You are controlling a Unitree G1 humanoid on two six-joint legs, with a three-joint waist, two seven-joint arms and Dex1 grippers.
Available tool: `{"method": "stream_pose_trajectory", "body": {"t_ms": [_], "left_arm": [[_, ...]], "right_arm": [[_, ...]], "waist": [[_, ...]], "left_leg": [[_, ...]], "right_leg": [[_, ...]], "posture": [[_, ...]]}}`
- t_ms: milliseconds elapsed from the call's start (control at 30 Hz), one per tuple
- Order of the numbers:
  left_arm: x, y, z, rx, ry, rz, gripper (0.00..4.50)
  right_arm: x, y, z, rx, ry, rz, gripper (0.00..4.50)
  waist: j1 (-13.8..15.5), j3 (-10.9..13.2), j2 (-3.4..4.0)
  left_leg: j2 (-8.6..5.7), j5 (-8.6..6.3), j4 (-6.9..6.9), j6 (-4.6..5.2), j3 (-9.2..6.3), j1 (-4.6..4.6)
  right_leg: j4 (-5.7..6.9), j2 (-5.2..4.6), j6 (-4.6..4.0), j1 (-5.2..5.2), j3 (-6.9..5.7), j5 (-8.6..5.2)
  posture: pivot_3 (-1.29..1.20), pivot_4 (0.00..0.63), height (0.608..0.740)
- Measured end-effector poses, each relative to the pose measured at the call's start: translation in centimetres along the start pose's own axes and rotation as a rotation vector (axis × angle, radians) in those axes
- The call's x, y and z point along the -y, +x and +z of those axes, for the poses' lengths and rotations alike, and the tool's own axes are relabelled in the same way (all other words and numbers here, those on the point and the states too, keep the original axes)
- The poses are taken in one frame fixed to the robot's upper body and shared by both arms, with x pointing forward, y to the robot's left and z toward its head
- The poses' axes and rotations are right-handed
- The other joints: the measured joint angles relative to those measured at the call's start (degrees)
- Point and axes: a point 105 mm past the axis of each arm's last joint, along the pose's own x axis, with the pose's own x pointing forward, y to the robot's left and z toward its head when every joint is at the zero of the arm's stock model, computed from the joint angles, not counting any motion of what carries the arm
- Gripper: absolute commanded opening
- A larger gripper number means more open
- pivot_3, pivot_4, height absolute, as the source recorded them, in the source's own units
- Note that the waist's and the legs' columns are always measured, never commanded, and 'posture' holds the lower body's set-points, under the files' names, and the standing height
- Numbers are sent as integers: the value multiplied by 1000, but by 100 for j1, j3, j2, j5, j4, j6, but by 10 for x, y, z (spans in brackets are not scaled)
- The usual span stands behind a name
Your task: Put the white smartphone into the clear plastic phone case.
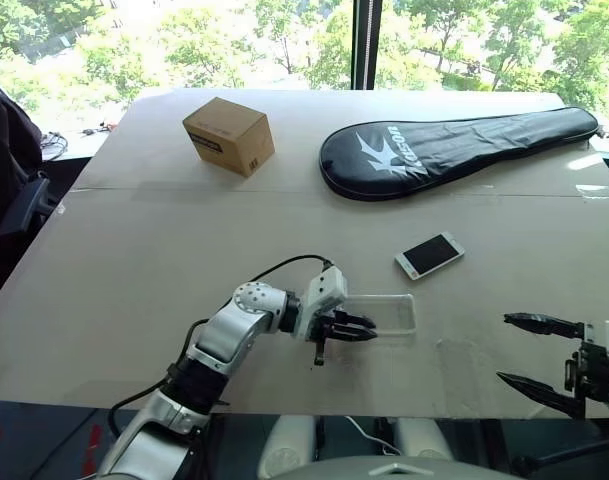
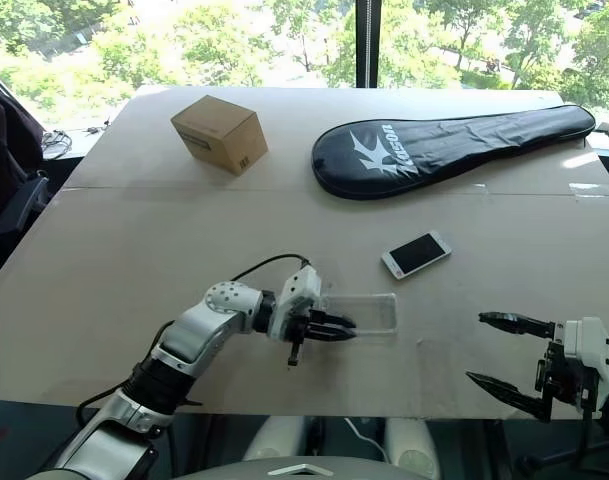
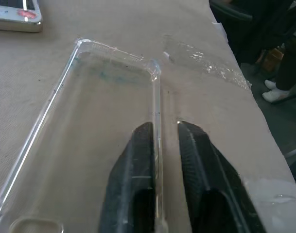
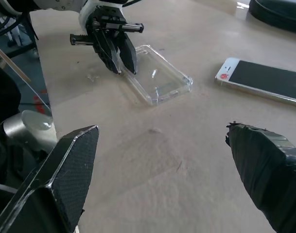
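Our left arm reached in from about seven o'clock of the head view, elbow bent, forearm running toward three o'clock. Our left gripper [image 1: 346,329] pointed toward three o'clock, tilted slightly down, its two black fingers [image 3: 133,184] set close together with a narrow gap between them, straddling the long rim of the clear plastic phone case [image 1: 384,313]. Our right gripper [image 1: 532,355] sat at about four o'clock, well apart from the left, pointing toward nine o'clock, its fingers [image 4: 65,170] spread wide and holding nothing.
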Motion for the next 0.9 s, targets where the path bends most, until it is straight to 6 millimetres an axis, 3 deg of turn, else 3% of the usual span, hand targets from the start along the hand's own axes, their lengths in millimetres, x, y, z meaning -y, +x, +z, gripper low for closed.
{"method": "stream_pose_trajectory", "body": {"t_ms": [33, 67, 100, 167, 233, 300, 333, 467, 567, 700, 767, 900], "left_arm": [[0, 1, 1, 7, 4, -2, 3086], [0, 1, 1, 7, 5, -2, 3198], [0, 1, 1, 7, 12, 1, 3870], [-4, -5, 5, 16, 30, 27, 4458], [-13, -16, 12, 31, 53, 84, 4458], [-26, -36, 32, 63, 116, 184, 4458], [-30, -40, 40, 73, 137, 204, 4458], [-43, -68, 74, 101, 255, 343, 4458], [-43, -79, 74, 75, 257, 388, 4458], [-38, -81, 73, 69, 251, 419, 4458], [-36, -81, 77, 73, 260, 440, 4458], [-33, -87, 82, 105, 255, 492, 4458]], "right_arm": [[1, 0, 1, 2, -4, -3, 4500], [1, 0, 1, 3, -4, -4, 4500], [1, 0, 1, 4, -4, -5, 4500], [10, 4, 4, 14, -33, -35, 4500], [28, 13, 4, 13, -69, -90, 4500], [54, 35, 8, 52, -86, -137, 4500], [58, 40, 9, 61, -85, -140, 4500], [104, 81, 38, 176, -60, -119, 4500], [126, 101, 30, 83, -118, -131, 4500], [140, 134, 2, -9, -61, -105, 4500], [150, 145, 8, 8, -51, -118, 4500], [168, 150, 9, -45, -57, -168, 4500]], "waist": [[0, 0, 0], [0, 0, 0], [6, 0, 0], [-2, 2, -2], [-30, 10, -12], [-90, 18, -21], [-91, 22, -14], [-134, 42, -4], [-124, 43, -5], [-125, 42, -3], [-157, 42, -3], [-156, 42, -2]], "left_leg": [[0, 0, 1, 0, 0, 0], [0, 0, 1, 0, -1, 0], [1, 0, 1, 0, -3, 0], [2, 1, 2, -1, -2, -1], [5, 1, 12, -2, 0, 0], [7, 2, 21, -4, 0, -1], [7, 3, 24, -5, -1, -4], [2, 15, 29, -28, -5, -10], [3, 15, 23, -28, -9, -24], [0, 17, 54, -30, -7, -144], [-1, 18, 60, -31, -4, -156], [0, 19, 59, -33, -11, -157]], "right_leg": [[0, 1, 0, 0, 0, 0], [0, 1, 0, 0, 0, 0], [1, 4, 0, 0, -2, 0], [1, 3, 0, 0, 0, 0], [3, 4, -1, 0, 2, 0], [4, 5, -2, 0, 2, 0], [6, 5, -2, 0, 1, 0], [6, 0, -1, -2, -4, 2], [-6, -1, -1, -13, -13, 1], [12, -12, 2, -122, -19, 3], [13, -16, 8, -134, -19, 7], [14, -16, 7, -134, -25, 8]], "posture": [[0, 150, 740], [0, 150, 740], [0, 150, 740], [0, 150, 740], [0, 150, 740], [0, 150, 740], [0, 150, 740], [0, 150, 740], [0, 150, 740], [0, 150, 740], [0, 150, 740], [0, 150, 740]]}}
